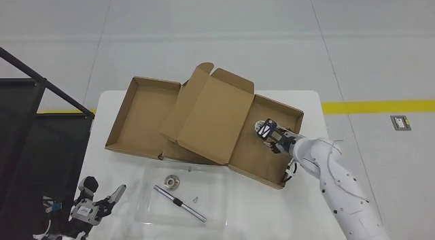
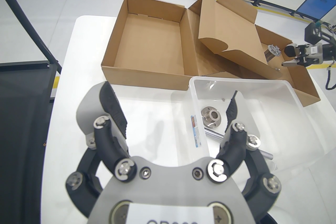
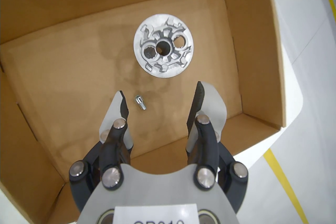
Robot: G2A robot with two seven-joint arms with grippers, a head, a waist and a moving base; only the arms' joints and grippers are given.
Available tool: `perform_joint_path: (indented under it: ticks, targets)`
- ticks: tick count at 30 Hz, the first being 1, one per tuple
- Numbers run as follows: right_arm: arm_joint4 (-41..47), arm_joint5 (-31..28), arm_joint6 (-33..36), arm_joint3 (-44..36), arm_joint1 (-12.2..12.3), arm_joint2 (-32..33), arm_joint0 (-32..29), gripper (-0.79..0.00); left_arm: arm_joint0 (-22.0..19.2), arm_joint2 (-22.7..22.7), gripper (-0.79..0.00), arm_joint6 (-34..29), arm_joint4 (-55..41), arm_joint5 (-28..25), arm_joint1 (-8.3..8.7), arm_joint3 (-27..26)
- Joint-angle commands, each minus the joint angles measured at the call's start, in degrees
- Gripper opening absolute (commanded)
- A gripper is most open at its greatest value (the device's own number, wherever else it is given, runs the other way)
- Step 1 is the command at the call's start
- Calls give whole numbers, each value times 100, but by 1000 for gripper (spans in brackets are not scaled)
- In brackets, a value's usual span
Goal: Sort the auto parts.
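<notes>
R gripper (image 3: 160,88) open above bolt (image 3: 140,103) lying flat, head twd cast disc (image 3: 163,45); L gripper (image 2: 170,89) open by tray (image 2: 236,80).

Right gripper (image 3: 160,89) held open over a cardboard box (image 3: 252,51)

The fingers are spread wide apart above the brown floor of the box. A round cast-metal disc (image 3: 163,47), pierced by a central bore and several smaller holes, is seen lying flat just beyond the fingertips. A small silver bolt (image 3: 140,103) is seen on its side between the fingers, close to one of them and apart from the disc. A white table (image 3: 291,93) corner is visible past the box wall.
</notes>
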Motion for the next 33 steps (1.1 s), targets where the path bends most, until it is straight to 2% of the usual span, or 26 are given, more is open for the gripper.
perform_joint_path:
  ticks: [1,4,8,9,11,15,16,18,20,23,26,33]
  targets:
    - [-54,-63,-1,-652,57,145,-322,-249,0,0,0,0,0,0,0,0]
    - [-46,-283,-82,-1633,130,303,-824,-240,0,0,0,0,0,0,0,0]
    - [-20,-826,-389,-2449,187,271,-1188,-234,0,0,0,0,0,0,0,0]
    - [12,-958,-458,-2543,191,223,-1220,-234,0,0,0,0,0,0,0,0]
    - [173,-1589,-858,-2757,209,55,-1227,-197,0,0,0,0,0,0,0,0]
    - [189,-2262,-1139,-2894,201,-411,-1114,-206,0,0,0,0,0,0,0,0]
    - [179,-2363,-1186,-2908,193,-526,-1080,-191,0,0,0,0,0,0,0,0]
    - [171,-2624,-1343,-2846,163,-855,-941,-83,0,0,0,0,0,0,0,0]
    - [80,-2690,-1365,-2637,117,-1304,-716,0,0,0,0,0,0,0,0,0]
    - [114,-2684,-1271,-2251,-28,-2010,-249,0,0,0,0,0,0,0,0,0]
    - [184,-2504,-1099,-2014,-161,-2380,74,0,0,0,0,0,0,0,0,0]
    - [184,-2504,-1099,-2014,-161,-2380,74,0,0,0,0,0,0,0,0,0]
